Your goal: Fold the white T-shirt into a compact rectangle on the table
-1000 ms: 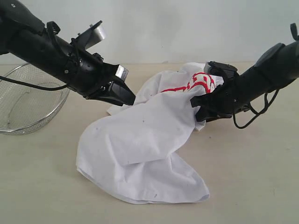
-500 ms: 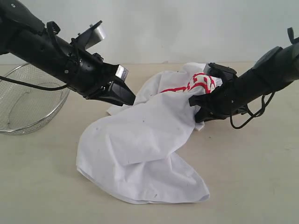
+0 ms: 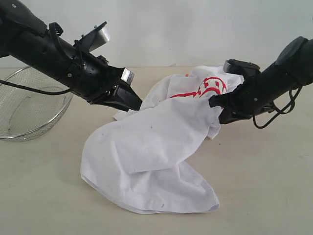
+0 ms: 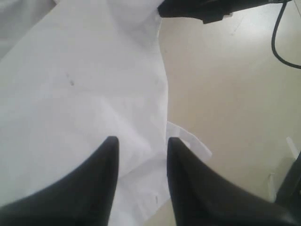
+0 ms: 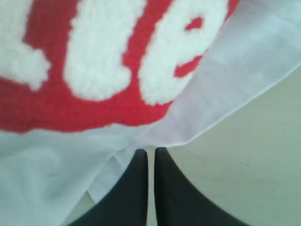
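Note:
The white T-shirt lies crumpled on the table, its red band of white lettering bunched at the back right. My left gripper hangs open just over the shirt's upper left part; in the left wrist view the left gripper has white cloth under the gap and nothing between its fingers. My right gripper is at the shirt's right side. In the right wrist view the right gripper is shut with its tips just at the shirt's hem edge below the red band.
A wire mesh bowl stands at the far left of the table, behind the left arm. A black cable loops under the right arm. A white wall runs behind the table.
My right arm has drawn back to the right and slightly up, uncovering more of the red lettering; the shirt's right edge shifted a little with it. The left arm has not moved.

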